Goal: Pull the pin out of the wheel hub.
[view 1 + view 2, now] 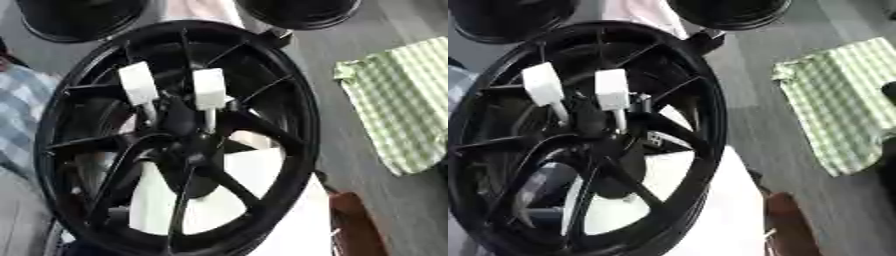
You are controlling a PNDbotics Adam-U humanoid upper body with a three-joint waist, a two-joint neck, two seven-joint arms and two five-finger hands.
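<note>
A large black spoked wheel (pixel 289 75) fills most of both views, lying tilted on a white surface (pixel 258 170). Its hub (pixel 188 142) is at the middle, where the spokes meet. Two white pins stick out of the hub side by side. Each has a blocky white head and a thin white shaft running down into the hub: the left pin (pixel 138 82) and the right pin (pixel 208 87). Neither of my hands shows in either view, and nothing touches the pins.
A green checked cloth (pixel 402 100) lies on the grey floor to the right. Two black round objects (pixel 79 17) (pixel 297 10) stand at the top edge. A blue checked cloth (pixel 22 110) is at the left, and a brown object (pixel 354 225) at the lower right.
</note>
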